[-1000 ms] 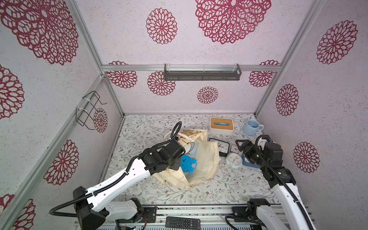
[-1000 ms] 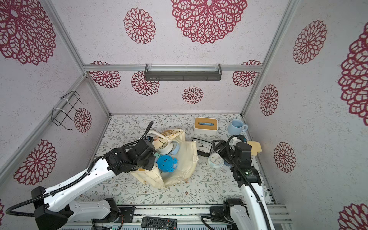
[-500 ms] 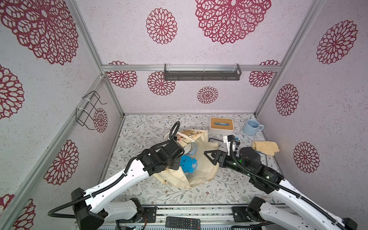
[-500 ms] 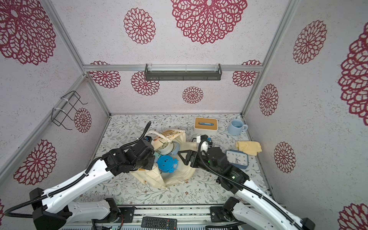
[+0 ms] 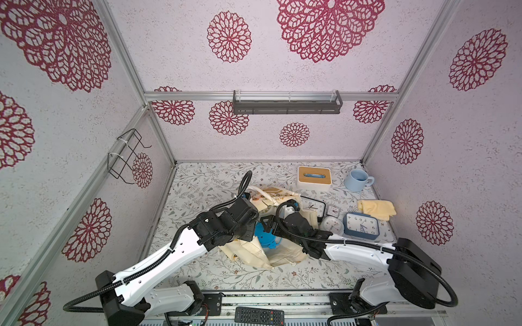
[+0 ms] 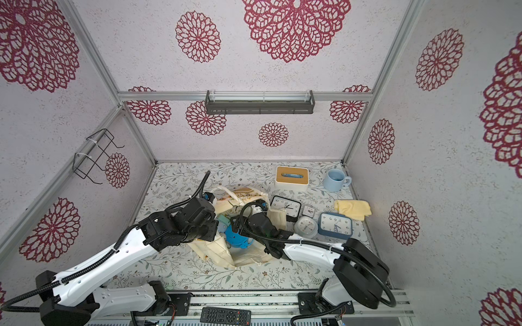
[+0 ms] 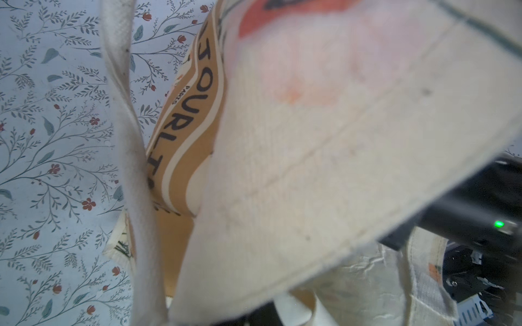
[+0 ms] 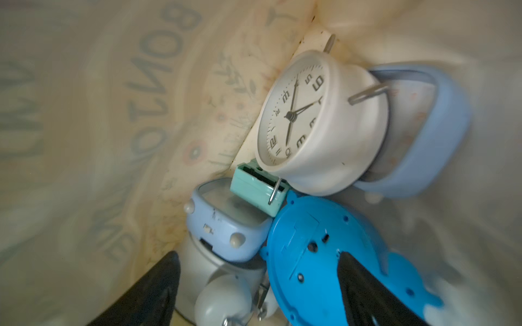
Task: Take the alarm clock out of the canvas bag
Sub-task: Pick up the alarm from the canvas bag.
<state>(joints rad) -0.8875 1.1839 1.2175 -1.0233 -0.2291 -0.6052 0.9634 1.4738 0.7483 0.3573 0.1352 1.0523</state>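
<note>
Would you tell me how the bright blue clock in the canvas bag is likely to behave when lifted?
The bright blue clock looks like moulded plastic, so probably stiff and light. Its smooth, flat back may prove slippery. The mint-green box seems to touch its edge, so lifting may shift it.

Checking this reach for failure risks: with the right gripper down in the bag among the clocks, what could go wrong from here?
1. The open right gripper stands over the edge of the bright blue clock and a grey clock; closing might catch both or slip off.
2. The white clock leans on the pile, so lifting one could tumble it.
3. The left gripper seems to hold the bag by its rim; a slip could drop cloth on the right arm.
</note>
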